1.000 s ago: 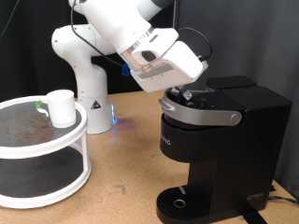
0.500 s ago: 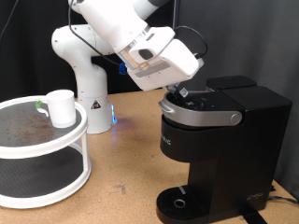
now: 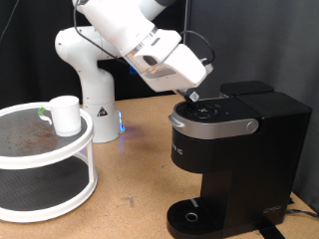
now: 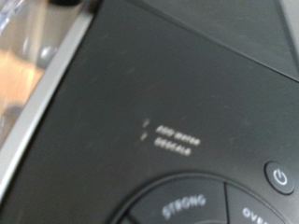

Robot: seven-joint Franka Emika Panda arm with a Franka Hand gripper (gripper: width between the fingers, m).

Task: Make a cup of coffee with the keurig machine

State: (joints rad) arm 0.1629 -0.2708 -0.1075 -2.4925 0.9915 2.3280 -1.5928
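A robotics lab or test bench is showing here, not a home kitchen. A white robot arm (image 3: 120, 40) is standing bolted on a bare wooden tabletop (image 3: 130, 169). Beside the arm's base, a black keurig machine (image 3: 234, 154) is sitting, and on the arm's other side a white two-tier round stand (image 3: 45, 164) is holding a small white cup (image 3: 66, 115).

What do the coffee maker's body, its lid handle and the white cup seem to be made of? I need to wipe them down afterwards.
The keurig machine looks like matte black plastic: dull, evenly dark panels with printed labels in the wrist view. Its lid handle has a silver-grey satin sheen, probably painted or metallised plastic rather than solid metal. The cup is plain, opaque white; whether ceramic, plastic or paper cannot be told.
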